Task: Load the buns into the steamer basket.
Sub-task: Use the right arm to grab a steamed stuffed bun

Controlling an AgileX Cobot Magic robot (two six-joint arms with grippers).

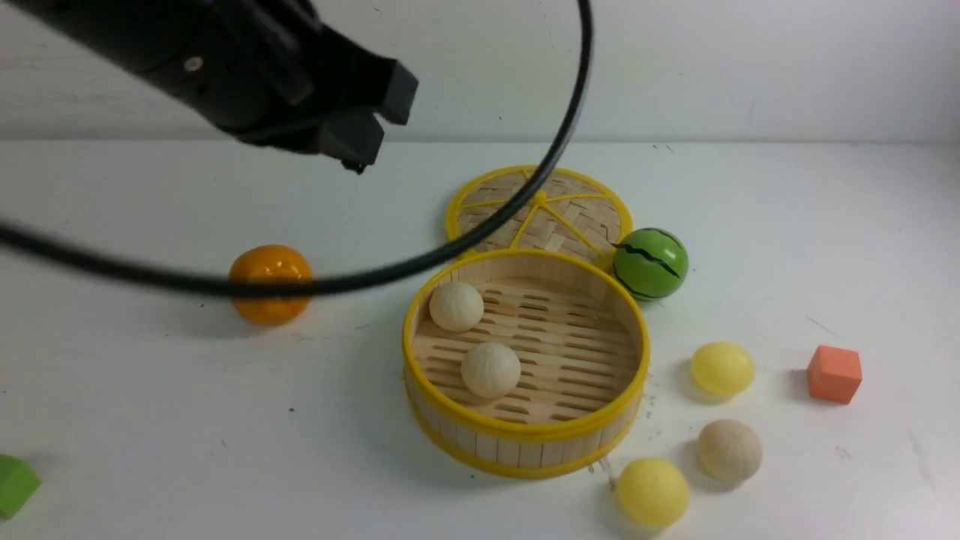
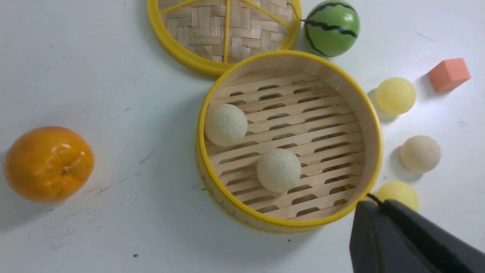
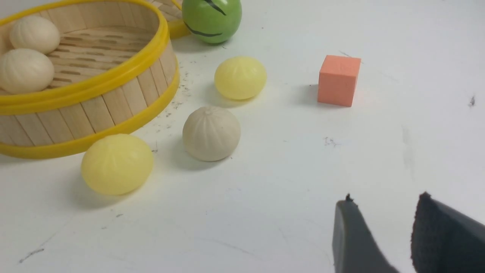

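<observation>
Fruit, glossy orange [image 1: 270, 283], sits toward your left on the white table [image 1: 150, 390]. The left gripper [image 1: 379, 124] hangs raised above the table, jaws closed and empty. At centre you find the round bamboo steamer basket [image 1: 525, 442] with yellow rims. Two off-white buns [image 1: 456, 306] [image 1: 490, 370] lie on its slotted floor. Right of it, outside on the table, lie a near pale yellow bun [image 1: 652, 491], a beige bun [image 1: 729, 450] and a far pale yellow bun [image 1: 721, 368]. The right gripper [image 3: 385, 199] shows only in its wrist view, jaws apart and holding nothing.

Inside the steamer basket [image 1: 525, 450] the right half lies open (two buns [image 1: 456, 306] crowd the left); lid [image 1: 540, 210] and green ball [image 1: 650, 262] hem its far side.
</observation>
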